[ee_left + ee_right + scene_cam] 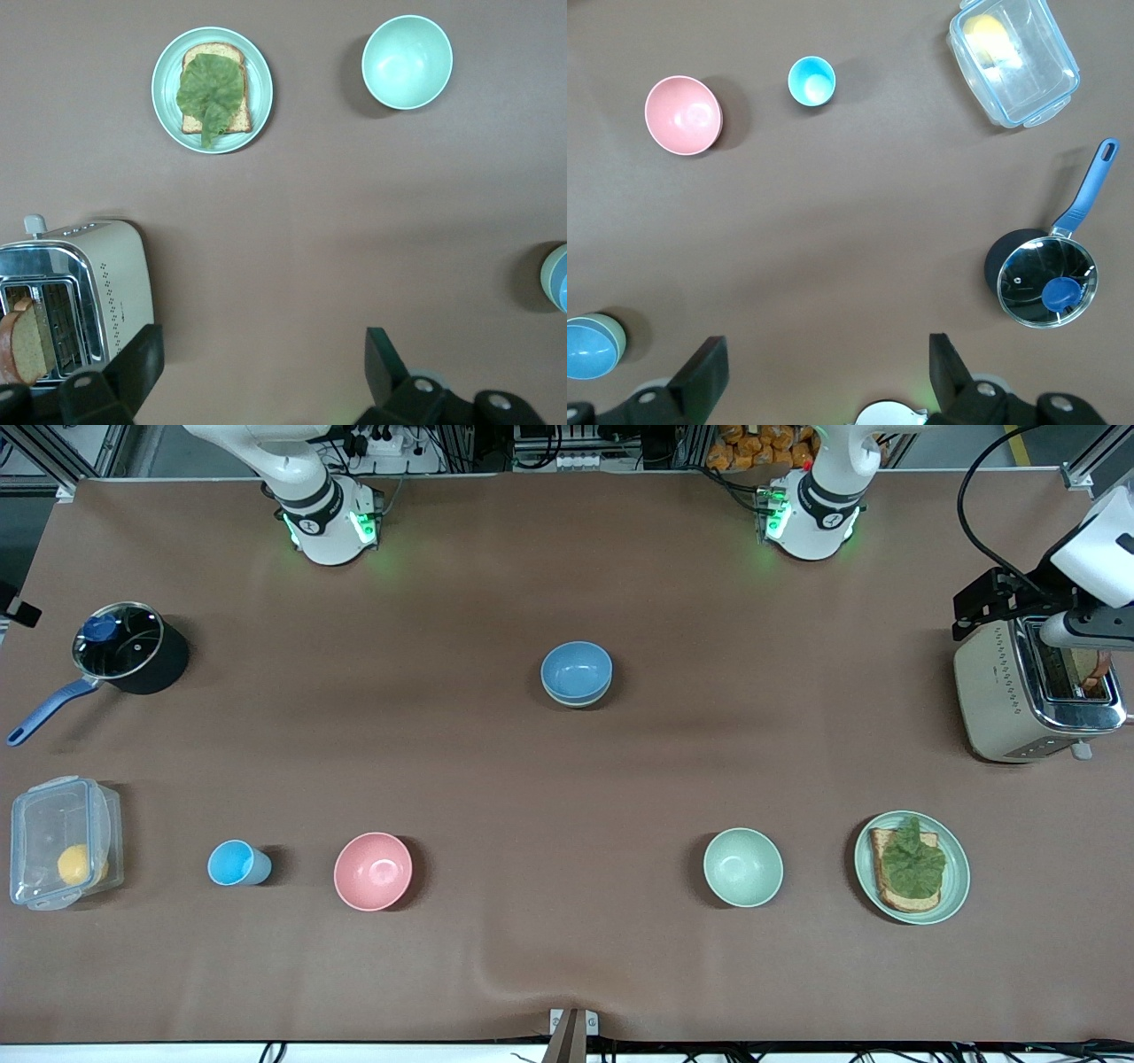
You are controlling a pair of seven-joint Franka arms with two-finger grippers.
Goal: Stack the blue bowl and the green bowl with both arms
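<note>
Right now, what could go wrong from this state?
1. The blue bowl already sits in the green bowl. Another grasp could knock the stack apart.
2. The pale mint bowl stands alone nearer the front camera and could be mistaken for the green one.
3. The left arm's jaws hang open above the toaster, where bread sticks up. A careless descent could hit it.

The green bowl (576,700) is almost wholly hidden beneath the blue bowl (576,671) nested in it; only a thin rim shows. In the left wrist view the pair is cut by the frame edge, off to one side of the left gripper (266,359). The right gripper (828,367) appears only as fingertips; its body is out of frame.
</note>
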